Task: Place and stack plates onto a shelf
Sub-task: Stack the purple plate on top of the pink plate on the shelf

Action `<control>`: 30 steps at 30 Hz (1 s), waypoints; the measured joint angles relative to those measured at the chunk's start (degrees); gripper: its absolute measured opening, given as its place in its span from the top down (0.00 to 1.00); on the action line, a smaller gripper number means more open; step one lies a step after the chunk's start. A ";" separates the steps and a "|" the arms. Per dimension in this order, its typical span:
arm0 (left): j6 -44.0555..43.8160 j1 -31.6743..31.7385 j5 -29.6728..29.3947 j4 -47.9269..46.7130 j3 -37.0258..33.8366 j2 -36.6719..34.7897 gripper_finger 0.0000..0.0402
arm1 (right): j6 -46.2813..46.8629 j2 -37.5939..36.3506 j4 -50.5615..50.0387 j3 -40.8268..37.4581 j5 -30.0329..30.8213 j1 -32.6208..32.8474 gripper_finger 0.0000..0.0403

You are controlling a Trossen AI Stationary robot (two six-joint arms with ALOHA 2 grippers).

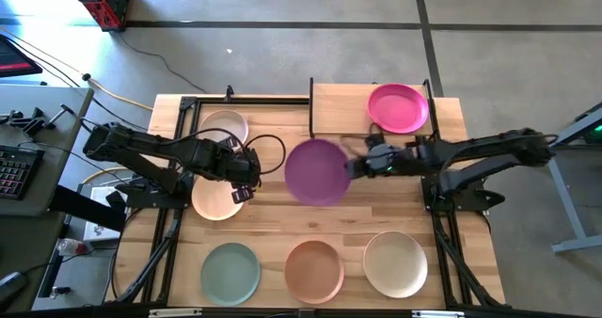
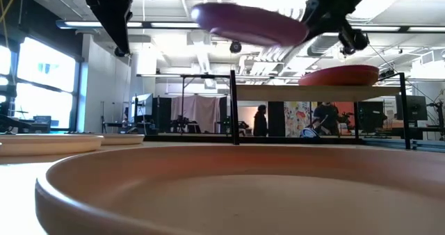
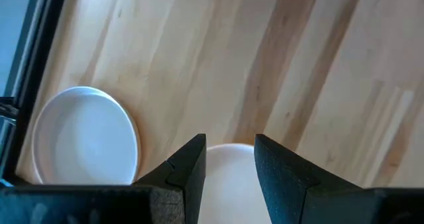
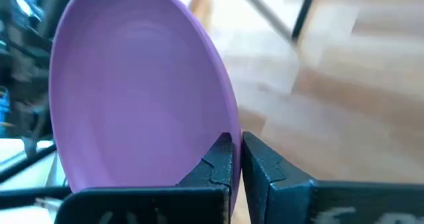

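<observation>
My right gripper (image 1: 362, 165) is shut on a purple plate (image 1: 318, 170), held in the air over the table's middle, left of and nearer than the shelf (image 1: 343, 106). A magenta plate (image 1: 398, 107) rests flat on the shelf's right half. My left gripper (image 1: 240, 179) hovers open above a peach plate (image 1: 213, 201) lying on the table's left side; nothing is between its fingers (image 3: 192, 164). A white plate (image 1: 224, 127) lies just beyond it. My right gripper pinches the purple plate's rim (image 4: 224, 128) between its two fingers, on the plate's right side, one finger over the inner face and one behind. The fingers come from the table's right, slanting down. The plate (image 2: 250, 23) is lifted clear of the table and tilted.
Along the near edge lie a sage green plate (image 1: 229, 272), a salmon plate (image 1: 314, 270) and a cream plate (image 1: 395, 263). Black uprights (image 2: 233, 106) stand at the shelf's ends. People stand in the room beyond the table.
</observation>
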 joint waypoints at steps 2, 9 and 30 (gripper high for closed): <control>0.06 0.98 -0.63 0.32 0.00 0.00 0.71 | -2.26 -3.26 -1.24 -0.01 1.73 -1.39 1.00; 3.39 5.10 -1.02 4.08 0.00 0.00 0.71 | -9.94 -14.13 -5.07 -0.01 5.07 -8.28 1.00; 14.82 20.16 -1.02 25.54 0.00 0.00 0.71 | -30.23 -31.78 -5.87 -0.01 6.19 -27.74 1.00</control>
